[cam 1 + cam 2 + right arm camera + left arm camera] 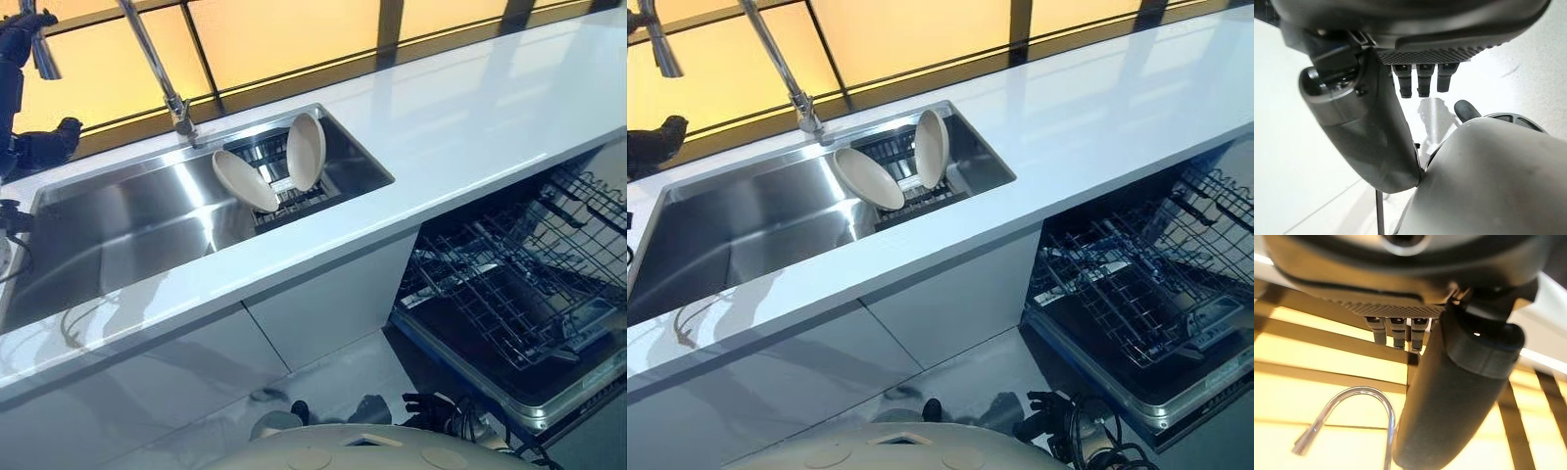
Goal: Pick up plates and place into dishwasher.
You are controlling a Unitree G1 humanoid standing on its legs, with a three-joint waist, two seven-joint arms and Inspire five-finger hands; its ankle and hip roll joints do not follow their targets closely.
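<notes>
Two cream plates stand in a small dark rack (299, 196) at the right end of the steel sink (118, 230). One plate (245, 181) leans over to the left; the other plate (306, 152) stands nearly upright beside it. At the lower right the dishwasher is open, its wire rack (509, 284) pulled out over the lowered door (519, 397). My left hand (1449, 396) is raised before the window near the faucet, fingers relaxed and holding nothing. Low beside my body, my right hand (1366, 127) is open and holds nothing.
A tall curved faucet (162, 78) rises behind the sink. The white counter (470, 108) runs right above the dishwasher, with white cabinet fronts (323, 304) below. A dark shape (39, 142) sits at the far left by the window.
</notes>
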